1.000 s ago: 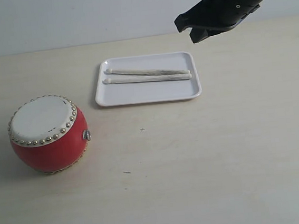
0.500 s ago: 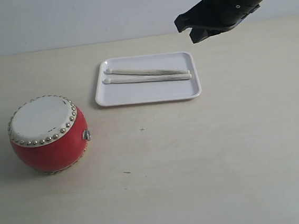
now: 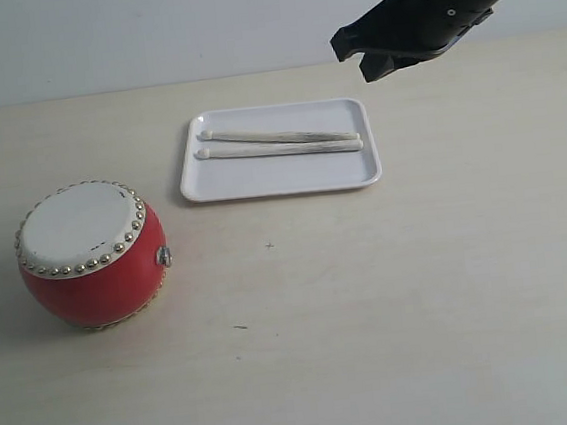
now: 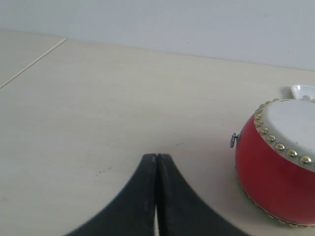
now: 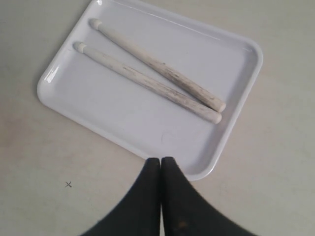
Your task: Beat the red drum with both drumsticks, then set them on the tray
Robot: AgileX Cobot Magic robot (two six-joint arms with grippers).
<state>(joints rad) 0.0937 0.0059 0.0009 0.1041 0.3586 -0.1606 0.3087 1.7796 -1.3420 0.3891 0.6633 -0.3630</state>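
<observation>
Left claw (image 4: 156,157) and right claw (image 5: 160,161) closed, empty; two drumsticks (image 3: 277,149) on one tray (image 3: 280,179); one red drum (image 3: 92,256).

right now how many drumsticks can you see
2. Both lie side by side in the white tray, rounded tips toward the red drum's side: the rear drumstick nearer the wall, the front drumstick just before it. None seems hidden.

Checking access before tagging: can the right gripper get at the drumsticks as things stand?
Probably yes: the right gripper hangs shut by the tray, and nothing covers the drumsticks; it must open first.
</observation>
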